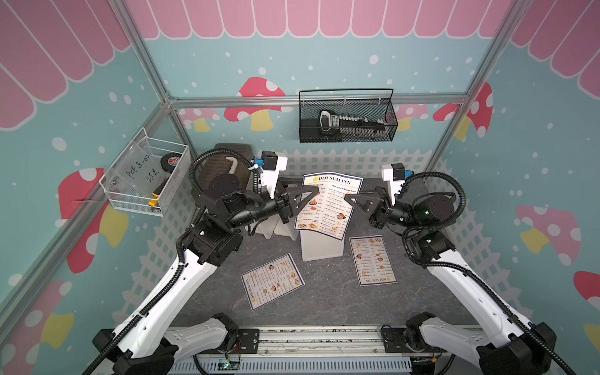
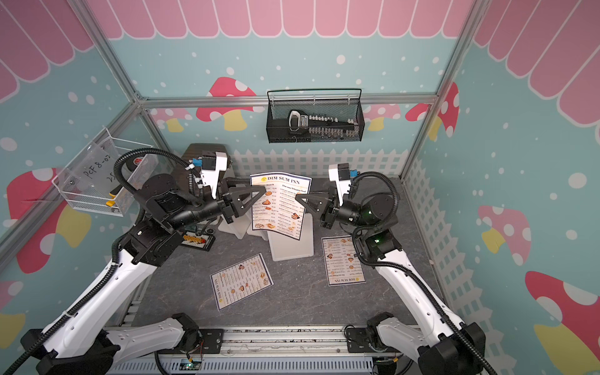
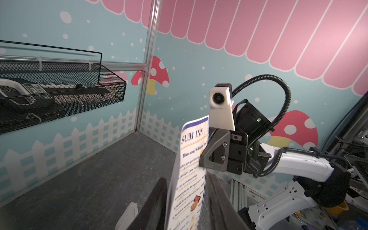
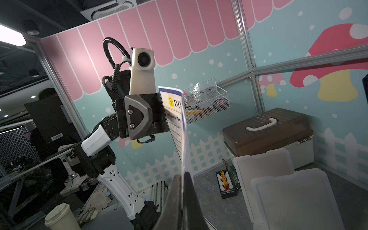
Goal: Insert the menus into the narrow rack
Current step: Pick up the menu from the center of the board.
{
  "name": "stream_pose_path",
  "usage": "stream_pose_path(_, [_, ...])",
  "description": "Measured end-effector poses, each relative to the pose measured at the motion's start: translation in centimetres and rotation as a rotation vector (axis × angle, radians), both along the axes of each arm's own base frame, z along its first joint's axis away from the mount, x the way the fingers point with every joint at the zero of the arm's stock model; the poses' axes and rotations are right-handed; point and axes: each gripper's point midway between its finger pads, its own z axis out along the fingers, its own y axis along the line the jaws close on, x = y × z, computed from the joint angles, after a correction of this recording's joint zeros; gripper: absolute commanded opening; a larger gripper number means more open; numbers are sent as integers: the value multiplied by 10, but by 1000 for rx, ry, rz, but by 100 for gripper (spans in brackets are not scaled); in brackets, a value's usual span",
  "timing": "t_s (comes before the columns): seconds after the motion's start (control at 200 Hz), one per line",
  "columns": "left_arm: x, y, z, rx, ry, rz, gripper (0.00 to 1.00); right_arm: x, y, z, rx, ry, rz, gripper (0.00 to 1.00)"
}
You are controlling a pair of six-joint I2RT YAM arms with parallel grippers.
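One menu (image 1: 328,204) (image 2: 279,204) stands upright in the air above the white narrow rack (image 1: 321,250) (image 2: 292,250). My right gripper (image 1: 346,196) (image 4: 180,177) is shut on its right edge. My left gripper (image 1: 316,190) (image 3: 186,179) straddles the left edge with its jaws open, and a gap shows beside the sheet (image 3: 191,159). Two more menus lie flat on the dark table, one at front left (image 1: 272,281) (image 2: 241,281) and one to the right of the rack (image 1: 372,260) (image 2: 343,261).
A brown-lidded toolbox (image 1: 227,162) (image 4: 266,129) sits at the back left behind the rack. A black mesh basket (image 1: 347,117) hangs on the back wall and a white wire basket (image 1: 146,175) on the left wall. A small black connector board (image 2: 198,240) lies left of the rack.
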Motion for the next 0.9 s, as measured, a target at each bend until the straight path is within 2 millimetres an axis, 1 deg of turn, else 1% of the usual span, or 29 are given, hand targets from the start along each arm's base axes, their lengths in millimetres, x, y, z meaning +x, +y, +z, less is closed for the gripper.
stream_pose_path(0.15, [-6, -5, -14, 20, 28, -54, 35, 1, -1, 5, -31, -8, -20, 0])
stream_pose_path(0.31, [-5, -5, -29, 37, 54, -64, 35, 1, -3, 12, -55, -14, -39, 0])
stream_pose_path(0.45, [-3, -4, -38, 47, 72, -59, 33, -3, -3, 12, -76, -13, -22, 0])
stream_pose_path(0.6, [-2, -1, -41, 46, 79, -59, 27, -6, -3, 14, -111, -22, -20, 0])
stream_pose_path(0.7, [-7, -1, -39, 42, 76, -86, 24, -7, -3, 13, -132, -24, -22, 0])
stream_pose_path(0.9, [-19, -5, -40, 47, 83, -157, 21, -6, -3, 7, -159, -9, -24, 0])
